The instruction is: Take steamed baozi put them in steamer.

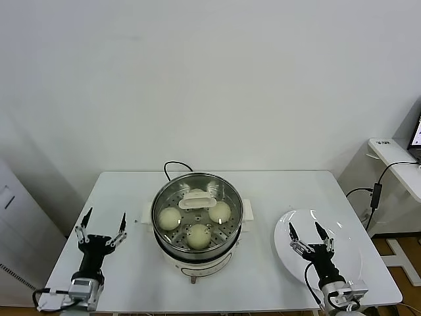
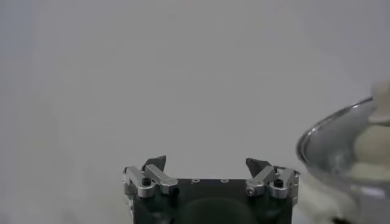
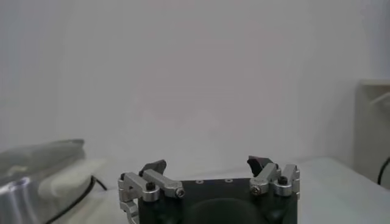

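From the head cam, the steamer [image 1: 197, 224] sits mid-table with four steamed baozi [image 1: 197, 235] on its perforated tray, under a clear lid with a white handle. The left gripper [image 1: 101, 226] hovers near the table's left edge, fingers spread, holding nothing. The right gripper [image 1: 308, 233] hangs over the white plate [image 1: 348, 253], also spread and empty. Left wrist cam: jaws apart, steamer rim [image 2: 332, 137] off to one side. Right wrist cam: jaws apart, black cable [image 3: 76, 198] by the steamer.

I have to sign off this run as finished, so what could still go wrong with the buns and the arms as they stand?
The baozi sit apart in the steamer, none resting on another, so they are unlikely to stick. The black cord trails behind the pot; a tug could shift it. The right gripper, open, hovers over the white plate and could knock it when moving.
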`<state>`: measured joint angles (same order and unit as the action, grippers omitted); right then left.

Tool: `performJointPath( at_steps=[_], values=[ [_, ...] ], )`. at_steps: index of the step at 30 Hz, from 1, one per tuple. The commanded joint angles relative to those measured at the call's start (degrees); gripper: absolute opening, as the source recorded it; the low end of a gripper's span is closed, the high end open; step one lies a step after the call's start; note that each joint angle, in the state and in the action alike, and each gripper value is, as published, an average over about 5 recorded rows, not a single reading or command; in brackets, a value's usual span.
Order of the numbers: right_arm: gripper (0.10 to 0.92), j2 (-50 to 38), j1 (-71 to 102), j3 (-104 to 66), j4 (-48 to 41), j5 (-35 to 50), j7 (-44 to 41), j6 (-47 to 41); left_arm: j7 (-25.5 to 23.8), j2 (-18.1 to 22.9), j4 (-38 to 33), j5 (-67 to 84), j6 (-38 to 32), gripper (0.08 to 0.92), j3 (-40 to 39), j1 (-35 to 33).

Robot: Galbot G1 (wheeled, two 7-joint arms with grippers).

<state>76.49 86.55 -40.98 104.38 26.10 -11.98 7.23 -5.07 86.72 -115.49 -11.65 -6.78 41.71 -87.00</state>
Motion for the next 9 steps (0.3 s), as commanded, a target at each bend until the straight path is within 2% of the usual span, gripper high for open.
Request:
performJointPath(
  at_steps=[1,9],
  values=[
    [0.823,0.6,0.5,-0.2,-0.9,-0.5,-0.7,1.9,-4.1,6.8,3.4,5.3,-6.7,0.823,4.2,-1.9],
    [0.823,0.5,0.3,0.0,-0.3,-1.0,-0.7,1.8,-5.0,6.6,3.9,6.0,-7.0,0.823,5.5,-1.7]
  ],
)
